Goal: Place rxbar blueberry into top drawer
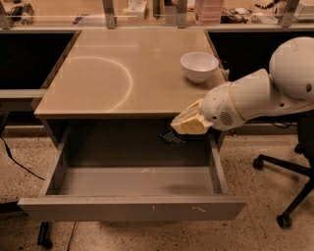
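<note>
Gripper (180, 130) clamped on rxbar blueberry (171, 138), over far-right of open top drawer (132, 208) | beige desk (122, 93): white bowl (198, 66) far right | speckled floor (245, 238), chair base (287, 169) right

This looks like a robotics lab or research office: a white robot arm (260, 95) reaches in from the right, its gripper (179, 127) just in front of the front edge of a plain beige desk (122, 73), above the back of the open grey top drawer (132, 208). Behind the desk runs a workbench (235, 12) cluttered with boxes and gear. A castored office chair (284, 176) and a loose cable (14, 157) sit on the speckled floor (265, 230).
</note>
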Controlling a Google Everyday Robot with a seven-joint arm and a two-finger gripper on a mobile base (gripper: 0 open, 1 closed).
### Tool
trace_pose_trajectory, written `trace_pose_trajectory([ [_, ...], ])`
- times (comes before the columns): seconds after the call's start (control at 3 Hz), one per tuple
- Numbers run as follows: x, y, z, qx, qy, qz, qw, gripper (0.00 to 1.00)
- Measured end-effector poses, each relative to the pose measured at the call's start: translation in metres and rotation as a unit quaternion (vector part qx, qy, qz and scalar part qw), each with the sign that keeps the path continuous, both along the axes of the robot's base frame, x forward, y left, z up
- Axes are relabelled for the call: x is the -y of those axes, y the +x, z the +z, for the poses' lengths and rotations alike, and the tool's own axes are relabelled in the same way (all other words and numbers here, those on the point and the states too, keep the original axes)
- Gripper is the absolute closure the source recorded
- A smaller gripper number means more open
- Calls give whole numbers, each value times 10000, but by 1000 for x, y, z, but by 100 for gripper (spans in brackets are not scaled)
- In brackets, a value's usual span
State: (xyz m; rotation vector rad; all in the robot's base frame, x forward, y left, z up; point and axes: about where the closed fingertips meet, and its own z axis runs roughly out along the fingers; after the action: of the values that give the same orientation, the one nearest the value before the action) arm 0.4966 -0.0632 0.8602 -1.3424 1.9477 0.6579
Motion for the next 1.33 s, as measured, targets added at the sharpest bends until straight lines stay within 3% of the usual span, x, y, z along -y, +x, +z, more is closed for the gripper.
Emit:
trace_pose_trajectory([
  [0.33,3,14,-56,-66,198,-24,9998,100],
  [0.67,-5,26,-105,-321,312,50,9990,100],
  [1.33,-10,30,-169,-756,301,-173,9965,97],
])
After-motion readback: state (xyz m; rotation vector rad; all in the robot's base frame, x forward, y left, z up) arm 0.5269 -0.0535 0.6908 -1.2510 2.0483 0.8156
